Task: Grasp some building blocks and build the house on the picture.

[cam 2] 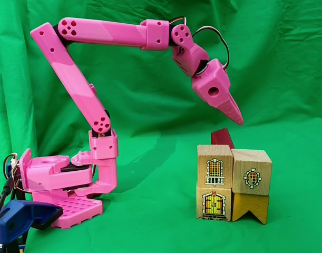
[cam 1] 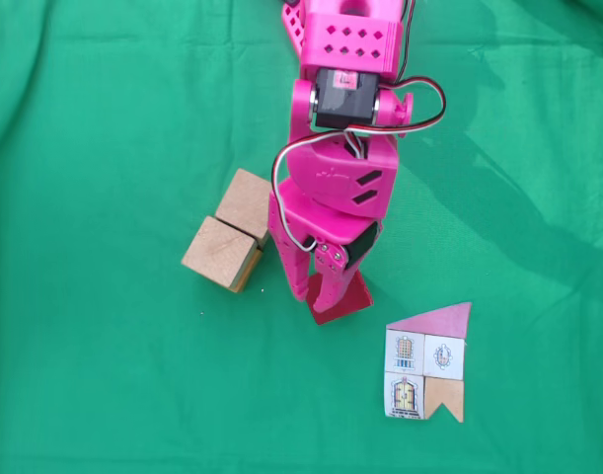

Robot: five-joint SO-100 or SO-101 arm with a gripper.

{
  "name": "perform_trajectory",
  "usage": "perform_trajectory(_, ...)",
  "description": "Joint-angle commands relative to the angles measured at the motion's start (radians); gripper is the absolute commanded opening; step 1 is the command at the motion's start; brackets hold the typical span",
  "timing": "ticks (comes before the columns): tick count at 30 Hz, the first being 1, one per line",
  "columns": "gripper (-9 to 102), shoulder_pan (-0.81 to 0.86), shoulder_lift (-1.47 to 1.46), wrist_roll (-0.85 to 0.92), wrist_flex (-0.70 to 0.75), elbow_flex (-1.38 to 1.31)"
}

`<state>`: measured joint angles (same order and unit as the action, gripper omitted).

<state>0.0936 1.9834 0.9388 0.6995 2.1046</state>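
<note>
Pincer [cam 2: 235, 117] angles downward, hovering just above dark red block [cam 2: 222, 137].

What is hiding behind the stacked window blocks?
A dark red block peeks up behind the stacked blocks, below the end effector. Its lower part is covered by them.

A green cloth [cam 1: 104, 148] covers the whole table under the gripper [cam 1: 316, 296], soft and a bit wrinkled. Behind the gripper [cam 2: 234, 113], more green cloth [cam 2: 287, 58] hangs like a wall (it has long folds). The light is bright, with a dark shadow on the cloth beside the gripper.
</note>
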Motion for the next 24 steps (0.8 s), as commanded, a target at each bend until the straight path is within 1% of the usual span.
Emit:
perform_trajectory(1, 4, 0.026, -0.006, -0.018, 0.005, -0.003)
perform_trajectory(7, 4, 0.018, -0.023, -0.020, 0.006, 0.006)
perform_trajectory(14, 4, 0.009, -0.002, -0.021, 0.003, 0.097)
perform_trajectory(24, 4, -0.008, -0.017, -0.020, -0.012, 0.095)
